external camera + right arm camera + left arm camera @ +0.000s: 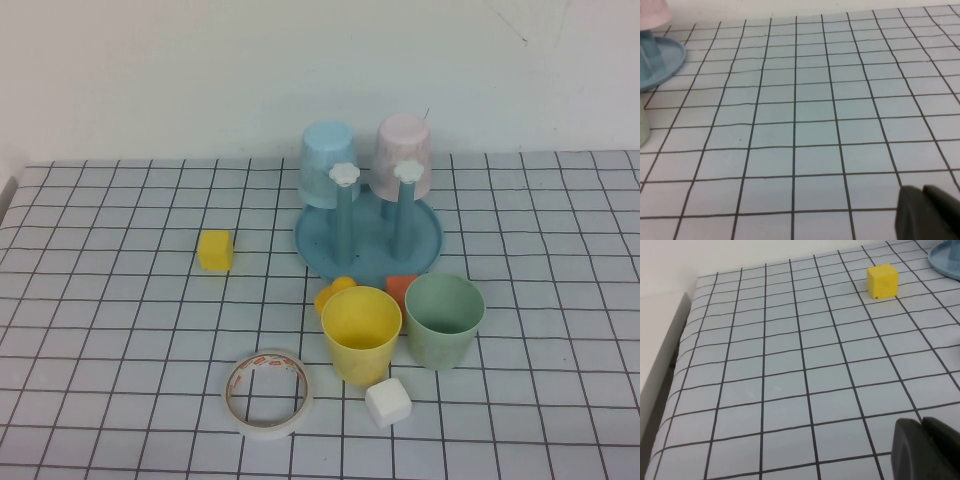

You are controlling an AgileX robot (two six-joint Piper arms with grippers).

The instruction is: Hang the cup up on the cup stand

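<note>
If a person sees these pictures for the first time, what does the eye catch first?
First the cup stand at the table's far middle, with the cup and a light blue cup upside down on its pegs. Then the yellow cup and green cup upright before it. Left gripper and right gripper hang well above bare table.

Setting: a robot test bench or lab tabletop, not a lived-in room.

The tabletop (120, 330) is covered with a pale sheet printed with a regular black grid, and it backs onto a bare white wall (200, 70) with no furniture or decoration. The items on it are plain plastic props: a blue cup stand (368, 240) carrying an upturned pink cup (404, 152) and a light blue cup (329, 160), a yellow cup (360, 333), a green cup (444, 319), a yellow block (215, 250), a white block (388, 403) and a roll of tape (267, 393). Both wrist views show the same grid sheet, each with a dark claw part at its edge.
</note>
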